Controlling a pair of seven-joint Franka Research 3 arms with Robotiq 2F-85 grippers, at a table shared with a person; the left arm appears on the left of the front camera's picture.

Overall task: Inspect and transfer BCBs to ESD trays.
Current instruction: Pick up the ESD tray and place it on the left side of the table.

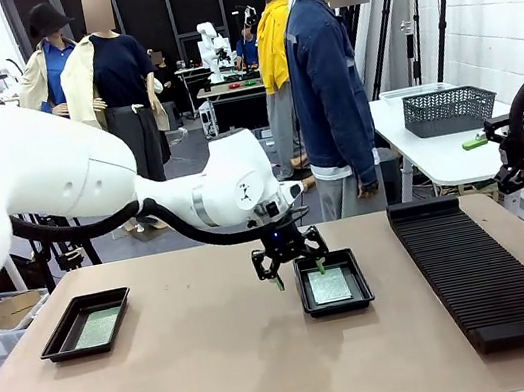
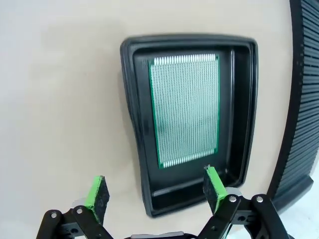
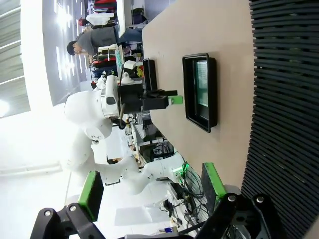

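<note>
Two black ESD trays lie on the tan table. The middle tray (image 1: 361,297) holds a green BCB (image 1: 329,286), and the left tray (image 1: 60,343) holds another BCB (image 1: 97,327). My left gripper (image 1: 292,264) hangs open just above the middle tray's left rim, holding nothing. In the left wrist view the tray (image 2: 130,99) and its BCB (image 2: 185,109) lie flat ahead of the open left gripper (image 2: 155,191). My right gripper (image 3: 152,188) is open and empty, held off the table's right edge (image 1: 484,141). It looks across at the middle tray (image 3: 212,119).
A long black ribbed rack (image 1: 483,269) lies along the table's right side (image 2: 304,99) (image 3: 284,99). A person (image 1: 328,83) stands at the far edge. Behind to the right, a dark mesh basket (image 1: 450,109) sits on a white table.
</note>
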